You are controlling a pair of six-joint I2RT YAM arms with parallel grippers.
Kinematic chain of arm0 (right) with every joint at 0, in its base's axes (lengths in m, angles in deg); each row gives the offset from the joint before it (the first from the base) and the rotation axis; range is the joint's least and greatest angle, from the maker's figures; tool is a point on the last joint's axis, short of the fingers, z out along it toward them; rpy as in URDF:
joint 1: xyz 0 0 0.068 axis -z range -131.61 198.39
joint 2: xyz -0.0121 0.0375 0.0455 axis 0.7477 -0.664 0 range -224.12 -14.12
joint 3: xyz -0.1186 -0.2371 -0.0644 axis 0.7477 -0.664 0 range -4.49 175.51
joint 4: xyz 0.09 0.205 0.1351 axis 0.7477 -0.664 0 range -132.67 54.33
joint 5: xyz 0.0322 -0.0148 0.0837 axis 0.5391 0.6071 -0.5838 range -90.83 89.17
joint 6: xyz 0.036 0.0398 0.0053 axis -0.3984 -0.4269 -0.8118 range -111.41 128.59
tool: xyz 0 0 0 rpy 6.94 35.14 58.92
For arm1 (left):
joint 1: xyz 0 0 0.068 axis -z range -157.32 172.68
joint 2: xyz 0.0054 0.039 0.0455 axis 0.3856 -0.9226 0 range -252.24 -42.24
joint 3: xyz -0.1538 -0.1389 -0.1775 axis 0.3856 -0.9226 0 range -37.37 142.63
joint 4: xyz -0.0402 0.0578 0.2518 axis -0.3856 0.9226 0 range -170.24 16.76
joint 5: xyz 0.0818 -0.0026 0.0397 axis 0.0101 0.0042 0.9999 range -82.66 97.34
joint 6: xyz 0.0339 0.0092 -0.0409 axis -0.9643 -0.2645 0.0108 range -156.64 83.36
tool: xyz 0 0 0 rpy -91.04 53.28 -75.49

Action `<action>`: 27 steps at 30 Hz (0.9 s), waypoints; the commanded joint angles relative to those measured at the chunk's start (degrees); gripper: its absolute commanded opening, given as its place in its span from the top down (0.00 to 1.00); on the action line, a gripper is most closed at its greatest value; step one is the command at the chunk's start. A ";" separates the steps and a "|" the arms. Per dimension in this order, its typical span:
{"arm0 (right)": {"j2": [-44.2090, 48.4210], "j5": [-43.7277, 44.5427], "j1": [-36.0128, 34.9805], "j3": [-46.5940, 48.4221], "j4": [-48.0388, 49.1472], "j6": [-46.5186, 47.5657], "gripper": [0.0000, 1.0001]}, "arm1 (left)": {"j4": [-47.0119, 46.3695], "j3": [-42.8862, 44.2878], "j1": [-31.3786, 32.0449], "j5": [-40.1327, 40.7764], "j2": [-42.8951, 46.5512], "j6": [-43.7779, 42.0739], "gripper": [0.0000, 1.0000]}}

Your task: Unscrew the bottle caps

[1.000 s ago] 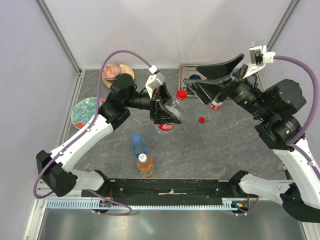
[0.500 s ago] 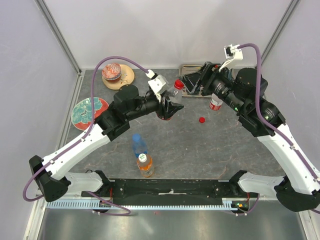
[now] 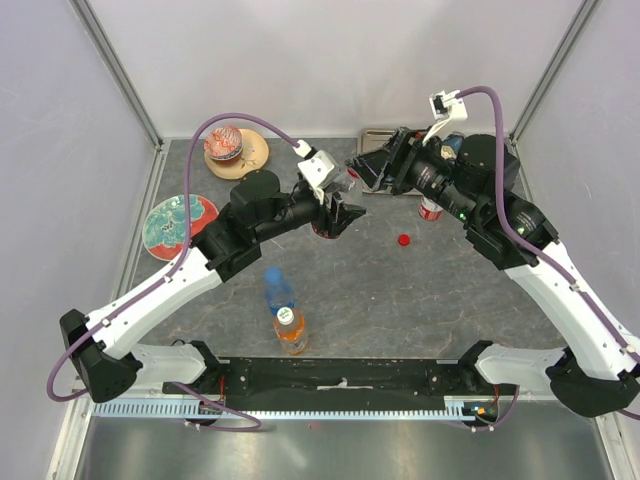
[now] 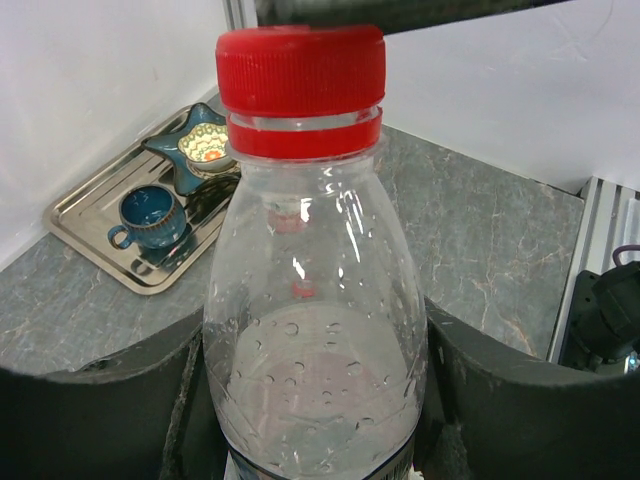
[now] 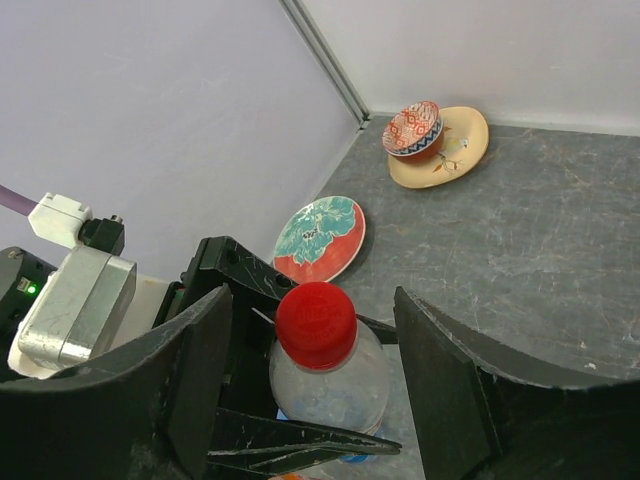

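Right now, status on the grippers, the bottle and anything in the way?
Left gripper shut on clear bottle. Right gripper open, straddling its red cap, gaps both sides. Cap on. Nothing in the way.

A red cap [image 4: 300, 85] topped a clear bottle [image 4: 315, 340] above a grey marbled table [image 4: 490, 220]. A deep-blue cup [image 4: 148, 212] and a teal star-shaped dish [image 4: 203, 145] with an orange-patterned centre sat on a silver tray [image 4: 85, 225]. Elsewhere were a teal-flowered red plate [image 5: 320, 238] and a red-and-white patterned bowl [image 5: 414, 128] on a tan saucer [image 5: 462, 150].
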 commanded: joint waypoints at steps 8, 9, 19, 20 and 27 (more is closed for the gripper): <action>-1.07 -0.53 -0.61 -1.44 2.10 0.13 0.36 | -0.32 0.08 0.46 -0.51 0.01 -2.30 0.49; -1.07 -0.53 -0.61 -1.70 2.27 0.04 0.38 | -0.32 0.08 0.46 -0.60 0.01 -2.21 0.49; -1.51 -1.75 -0.62 -2.58 2.63 -0.14 0.59 | -0.32 0.08 0.55 -0.69 0.10 -2.39 0.49; -1.42 -1.93 -0.61 -2.58 2.63 0.04 0.68 | -0.32 0.08 0.55 -0.69 0.27 -2.39 0.49; -2.74 -7.99 -0.61 -0.13 0.79 5.30 1.00 | 0.12 1.22 0.38 -9.01 1.59 -2.04 0.44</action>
